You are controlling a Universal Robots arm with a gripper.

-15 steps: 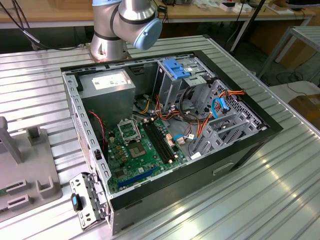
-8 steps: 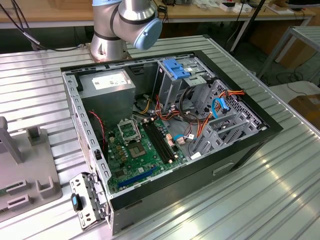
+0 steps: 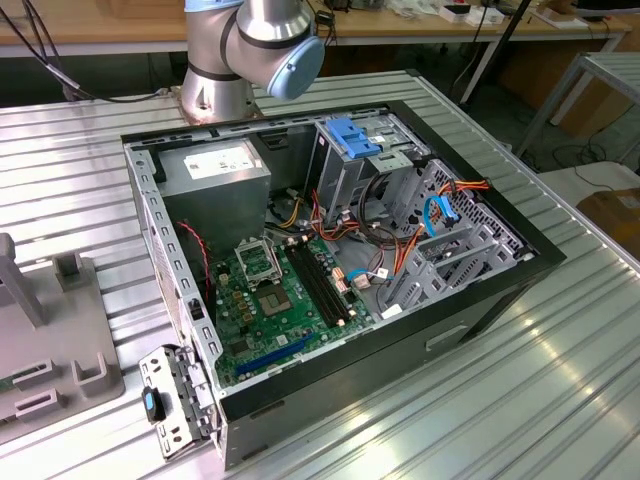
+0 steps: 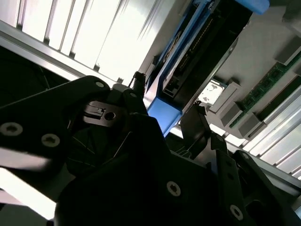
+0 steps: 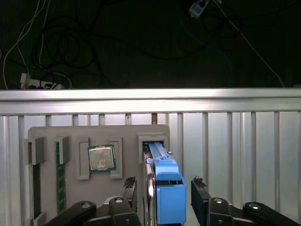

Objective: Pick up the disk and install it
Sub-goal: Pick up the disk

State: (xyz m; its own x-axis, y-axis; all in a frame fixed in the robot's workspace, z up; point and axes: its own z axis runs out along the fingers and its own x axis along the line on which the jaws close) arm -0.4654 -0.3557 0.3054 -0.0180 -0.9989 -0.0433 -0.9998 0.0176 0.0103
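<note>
Gripper (image 5: 163,184) closing: fingers (image 5: 198,189) straddled the disk (image 5: 168,200) with a gap on each side, so nothing was gripped. Disk stood on edge in a slot at the tray's (image 5: 70,134) end, beside the CPU (image 5: 101,157). By my judgement the pick-up was not yet made, and the install into the case (image 3: 340,250) was wholly left.

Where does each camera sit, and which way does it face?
Exterior view: off the arm, high, looking down into the open computer case on the slatted table; the arm's base shows.
First wrist view: at the wrist, looking down past the gripper, jaws open astride the disk, onto the grey tray.
Second wrist view: at the wrist, looking along the gripper's black body at the disk.
Both wrist views share gripper, disk and tray.
</note>
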